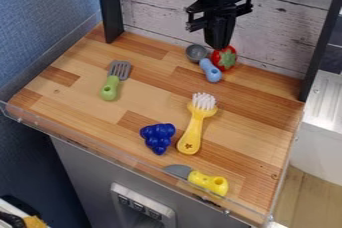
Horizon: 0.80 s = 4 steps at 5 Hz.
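The black gripper (218, 46) hangs at the top centre, its fingers together and pointing down. Its tips overlap the view of the upper left edge of a red strawberry-like toy with a green top (227, 58); whether they touch cannot be told. Just left of it lies a spoon with a grey bowl and blue handle (210, 70). A green-handled grey spatula (111, 87) lies at the left. Right of centre is a yellow brush with white bristles (192, 134). Blue toy grapes (158, 137) sit left of its handle. Near the front edge lies a yellow-handled knife (209, 181).
The wooden counter (143, 84) has a clear raised lip (93, 150) along its front. A whitewashed plank wall (157, 9) stands behind, between black posts at left (110, 7) and right (322, 47). White furniture (324, 122) stands beyond the right edge.
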Motion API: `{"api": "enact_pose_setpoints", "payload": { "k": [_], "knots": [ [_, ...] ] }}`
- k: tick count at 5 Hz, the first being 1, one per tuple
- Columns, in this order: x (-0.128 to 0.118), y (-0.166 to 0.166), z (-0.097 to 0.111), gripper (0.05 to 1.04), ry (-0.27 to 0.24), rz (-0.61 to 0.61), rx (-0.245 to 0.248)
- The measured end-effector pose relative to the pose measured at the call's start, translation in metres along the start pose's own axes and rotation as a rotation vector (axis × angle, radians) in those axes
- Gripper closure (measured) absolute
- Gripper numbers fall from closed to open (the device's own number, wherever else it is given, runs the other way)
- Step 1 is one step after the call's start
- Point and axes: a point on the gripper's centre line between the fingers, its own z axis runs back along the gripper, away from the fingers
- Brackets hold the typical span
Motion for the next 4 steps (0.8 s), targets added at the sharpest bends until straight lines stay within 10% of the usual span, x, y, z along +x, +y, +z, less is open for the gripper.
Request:
{"api": "enact_pose_setpoints", "payload": {
  "k": [3,4],
  "knots": [
    [0.002,-0.010,-0.021,0.977,0.015,-0.297,0.021],
    [-0.002,-0.014,-0.040,0.795,0.036,-0.434,0.025]
  ]
}}
